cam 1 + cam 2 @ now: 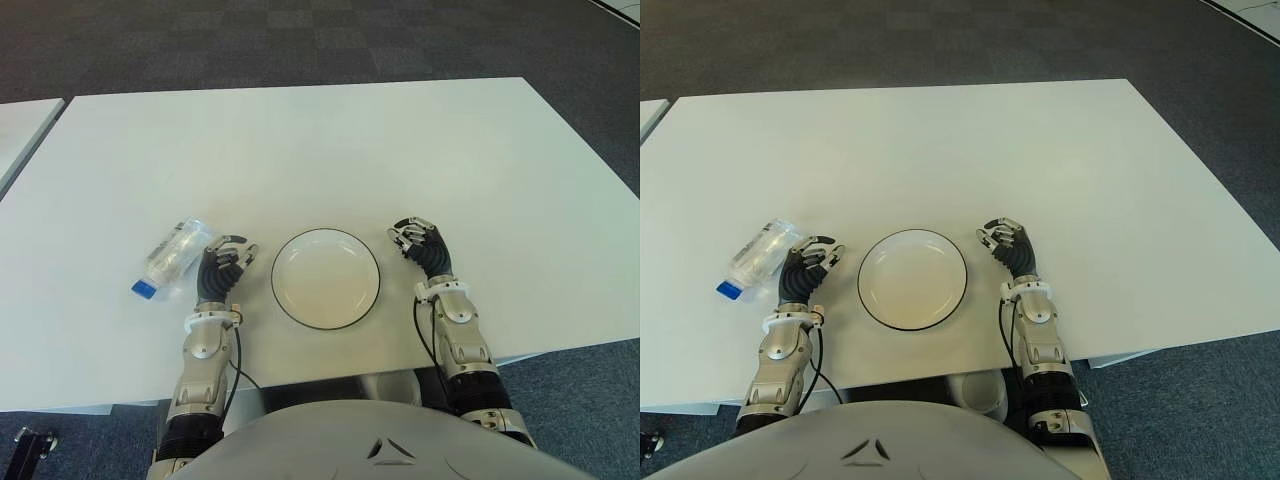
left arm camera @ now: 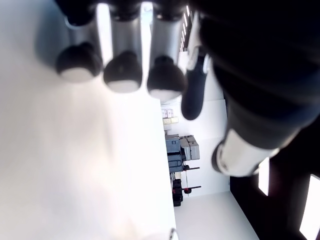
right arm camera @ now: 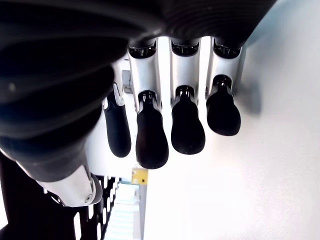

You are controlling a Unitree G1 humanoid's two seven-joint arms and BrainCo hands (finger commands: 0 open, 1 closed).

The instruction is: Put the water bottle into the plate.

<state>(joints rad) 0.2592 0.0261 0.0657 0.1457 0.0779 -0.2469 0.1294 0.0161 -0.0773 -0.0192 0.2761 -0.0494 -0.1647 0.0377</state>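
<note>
A clear plastic water bottle [image 1: 172,255] with a blue cap lies on its side on the white table [image 1: 300,150], cap toward me, left of the plate. The white plate [image 1: 326,278] with a dark rim sits near the table's front edge and holds nothing. My left hand [image 1: 222,267] shows between the bottle and the plate, just right of the bottle, fingers loosely curled with nothing in them. My right hand [image 1: 420,243] shows to the right of the plate, fingers relaxed and holding nothing.
A second white table's corner [image 1: 20,125] shows at the far left. Dark carpet [image 1: 300,40] surrounds the tables. The table's front edge runs close under my forearms.
</note>
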